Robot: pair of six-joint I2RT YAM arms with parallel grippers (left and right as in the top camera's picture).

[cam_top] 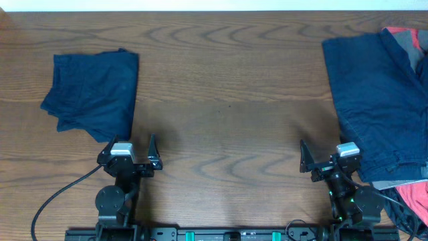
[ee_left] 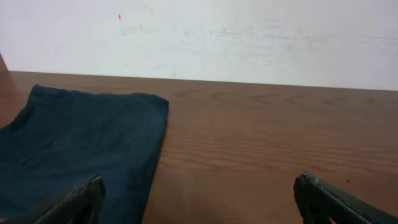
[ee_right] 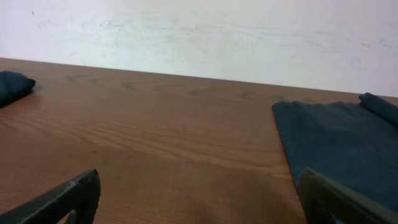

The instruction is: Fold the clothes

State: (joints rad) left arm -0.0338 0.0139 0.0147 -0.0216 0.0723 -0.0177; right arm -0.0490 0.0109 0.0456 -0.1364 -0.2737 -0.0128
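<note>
Navy cotton shorts: spread atop the right-hand pile, over grey garment and red garment; folded navy piece far left. Left gripper, right gripper: both parted, empty. You should pinch the top layer only, dragging it centre

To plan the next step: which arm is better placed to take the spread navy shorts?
Probably the right: right gripper is open beside the spread navy shorts; left gripper is far across the table.
</note>
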